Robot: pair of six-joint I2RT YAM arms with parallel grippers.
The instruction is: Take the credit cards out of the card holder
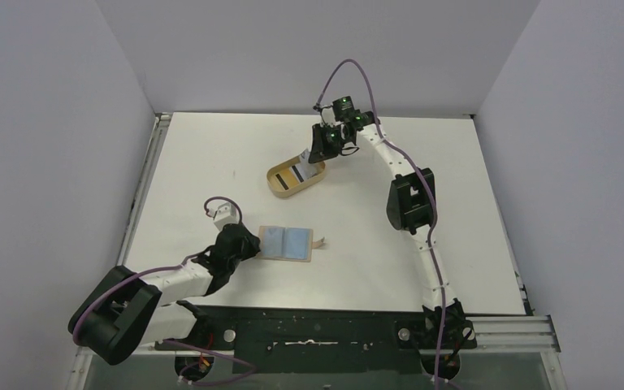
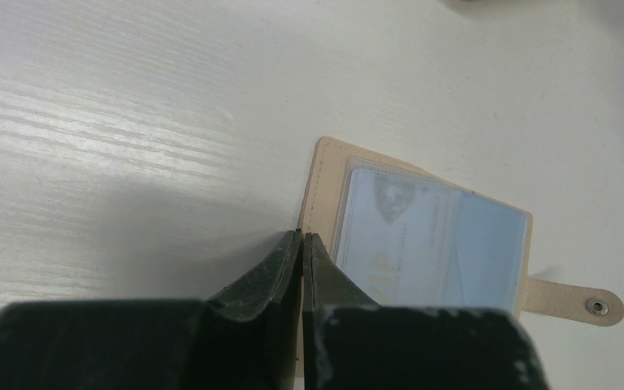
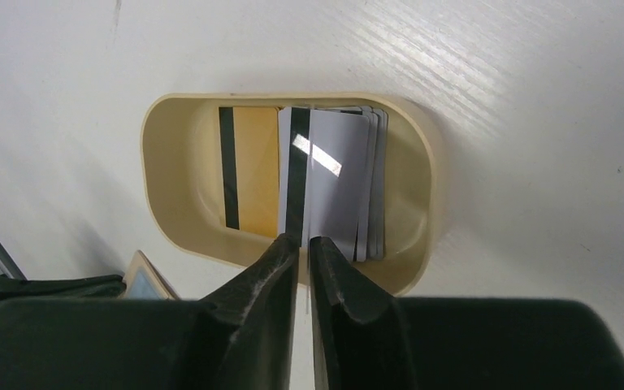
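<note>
The card holder [image 1: 289, 243] lies open on the table, tan outside and light blue inside, snap tab [image 2: 585, 302] to the right. A pale blue card [image 2: 398, 244] shows in its clear sleeve. My left gripper [image 2: 302, 237] is shut on the holder's tan left edge [image 2: 322, 175]; in the top view the left gripper [image 1: 249, 244] is at the holder's left side. My right gripper [image 3: 304, 240] is over the oval tray [image 3: 410, 268], shut on a whitish credit card [image 3: 333, 175]. More cards [image 3: 249, 166] lie in the tray.
The oval tan tray [image 1: 277, 180] sits at the table's middle back, under the right gripper [image 1: 323, 157]. The right arm's elbow [image 1: 410, 201] hangs over the right half of the table. Grey walls close in the table on three sides.
</note>
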